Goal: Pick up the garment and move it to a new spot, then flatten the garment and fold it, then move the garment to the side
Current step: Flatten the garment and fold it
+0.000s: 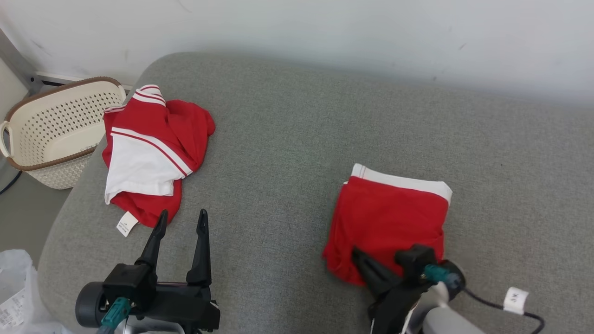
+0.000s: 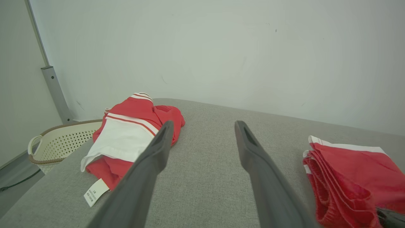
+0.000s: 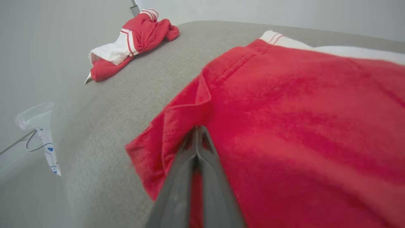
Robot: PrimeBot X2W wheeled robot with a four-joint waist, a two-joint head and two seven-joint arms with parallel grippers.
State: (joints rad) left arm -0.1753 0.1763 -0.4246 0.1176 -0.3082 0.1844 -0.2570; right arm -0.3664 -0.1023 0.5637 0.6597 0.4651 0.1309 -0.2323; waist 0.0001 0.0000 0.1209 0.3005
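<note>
A folded red garment [image 1: 390, 218] with a white band along its far edge lies on the right half of the grey cushioned surface [image 1: 297, 130]. My right gripper [image 1: 356, 253] is shut at its near left corner, and red cloth shows in the slit between the fingers in the right wrist view [image 3: 197, 128]. My left gripper [image 1: 182, 214] hovers open over bare cushion at the lower left, holding nothing. Its fingers [image 2: 158, 148] point toward the wall, with the folded garment [image 2: 354, 171] off to their right.
A crumpled red and white garment [image 1: 153, 153] with a white label lies at the cushion's left end, just beyond the left fingertips. A cream perforated basket [image 1: 51, 134] stands on the floor past that edge. A plastic bag [image 1: 14, 287] sits at lower left. A tagged cable [image 1: 515, 299] trails from the right wrist.
</note>
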